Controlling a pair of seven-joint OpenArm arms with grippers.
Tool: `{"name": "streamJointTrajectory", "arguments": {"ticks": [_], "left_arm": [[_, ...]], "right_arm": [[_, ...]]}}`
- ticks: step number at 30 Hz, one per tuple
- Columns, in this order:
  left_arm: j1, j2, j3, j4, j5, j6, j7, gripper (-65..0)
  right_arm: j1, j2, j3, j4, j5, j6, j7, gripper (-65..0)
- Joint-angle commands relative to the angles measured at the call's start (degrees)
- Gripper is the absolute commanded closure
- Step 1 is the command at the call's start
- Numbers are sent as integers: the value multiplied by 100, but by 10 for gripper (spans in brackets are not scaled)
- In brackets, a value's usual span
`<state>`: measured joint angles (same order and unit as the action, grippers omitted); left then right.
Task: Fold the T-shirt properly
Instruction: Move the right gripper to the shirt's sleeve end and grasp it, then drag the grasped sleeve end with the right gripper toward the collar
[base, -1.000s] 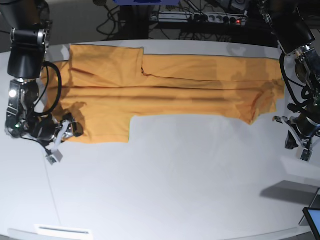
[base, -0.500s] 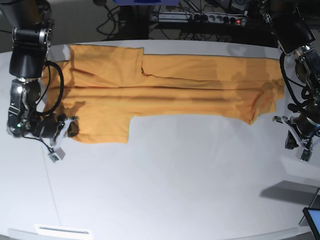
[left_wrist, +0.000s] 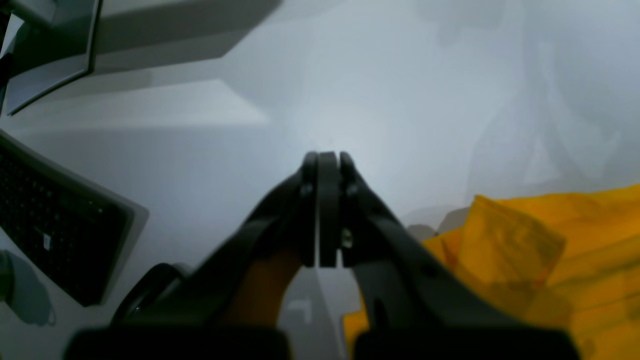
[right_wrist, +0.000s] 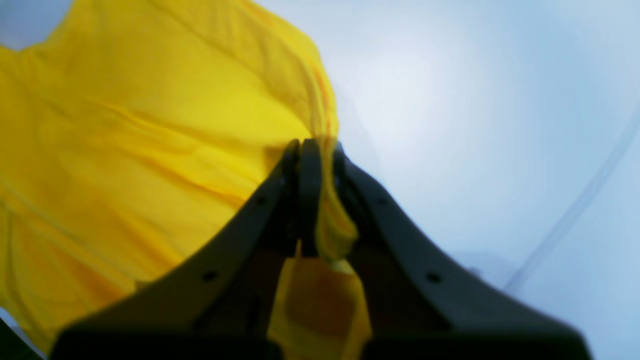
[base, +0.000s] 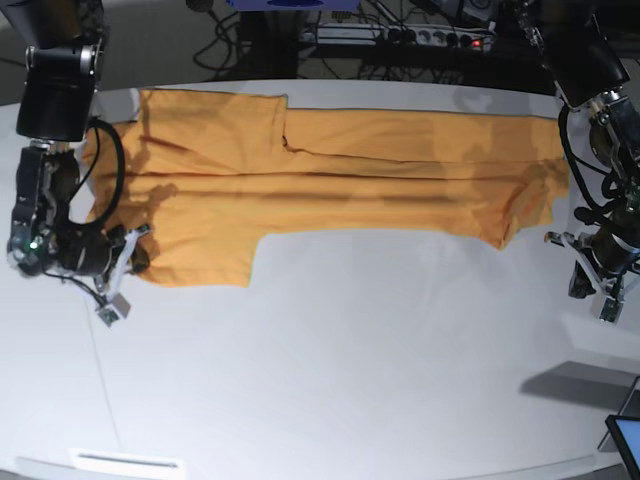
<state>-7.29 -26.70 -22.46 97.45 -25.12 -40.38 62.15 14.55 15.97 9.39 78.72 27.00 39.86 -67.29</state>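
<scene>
The large orange-yellow short-sleeved cloth T-shirt (base: 330, 185) was spread lengthwise across the far half of the pale grey counter (base: 350, 380), folded into a long band with one squarish flap hanging toward the near side at the base view's left end. A dark crease was seen running along its length, and its other end was bunched into small folds near the base view's right edge.

The right tool (right_wrist: 316, 150) was found at the near left corner of that flap in the base view (base: 133, 258). In the right wrist view its jaws were clenched on a pinch of the yellow cloth, a fold of which was seen drawn down between the two black fingers (right_wrist: 235, 225). The rest of the shirt (right_wrist: 150, 130) was spread away to the left of the grip.

The left tool (left_wrist: 327, 160) was seen shut on nothing, its jaws pressed together above the bare counter. The crumpled end of the shirt (left_wrist: 540, 260) lay just beside it, apart from the fingers. In the base view this tool (base: 597, 282) was held off the shirt's right end. A dark keyboard (left_wrist: 55, 225) was visible at the left wrist view's edge.
</scene>
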Motion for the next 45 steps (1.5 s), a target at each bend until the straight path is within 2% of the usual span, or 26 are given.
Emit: {"name": "streamJointTrajectory", "arguments": {"ticks": [1,6,13,19,22,33,45], "left_arm": [[-111,-113,-27,70,-33,38,-118,0],[-111,-104,-27,62,-33,38,-118,0],[-111,-104,-27,18,-33,38,-118,0],[-119,-95,-27,-220,-33,38,-127,0],[-119,-95,-27,-220,-33,38,-127,0],[-119,-95,-27,-220,-41,38,-127,0],[-119,-95,-27,-220,-41,38,-127,0]], "right_arm": [[141,69,41,229,100,14,17,0],[71,69,59,722,108,14,-291,0],[-325,60,551,1214,117,14,-528,0],[-800,104,912,1759,838,14,-599,0],[-949,96,1017,1979,979,14,-739,0],[-1573,69,1035,2603,1445,14,-748,0],[-2241,60,1035,2814,1489,14,-775,0]]}}
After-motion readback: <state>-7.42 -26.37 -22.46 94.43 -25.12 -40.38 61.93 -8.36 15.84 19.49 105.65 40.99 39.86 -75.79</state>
